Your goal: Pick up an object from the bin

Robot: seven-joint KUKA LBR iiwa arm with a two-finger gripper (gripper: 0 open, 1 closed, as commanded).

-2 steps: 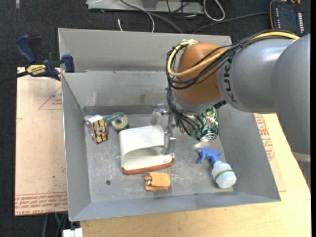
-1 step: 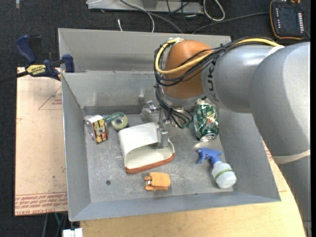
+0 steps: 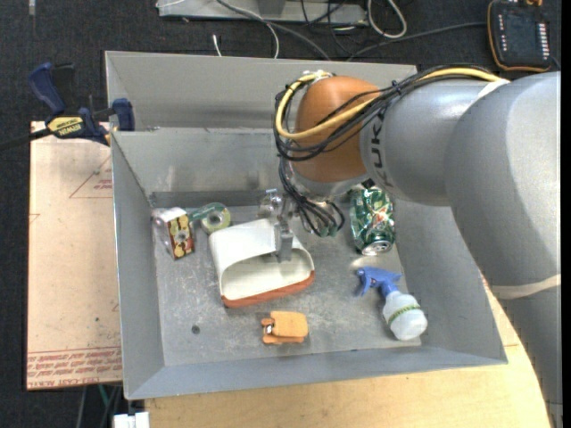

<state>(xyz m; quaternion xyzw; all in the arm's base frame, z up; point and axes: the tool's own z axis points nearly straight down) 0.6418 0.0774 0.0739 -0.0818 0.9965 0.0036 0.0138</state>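
My gripper hangs over the middle of the bin, just above a white dish with an orange rim. One metal finger reaches down onto the dish's right side. A green drink can lies close to the right of the gripper. A small roll of green tape sits to the left of the dish.
A small box with yellow and red print lies at the left. A small orange block rests near the front wall. A white spray bottle with a blue nozzle lies at the front right. The arm with its orange cover and cables spans the right side.
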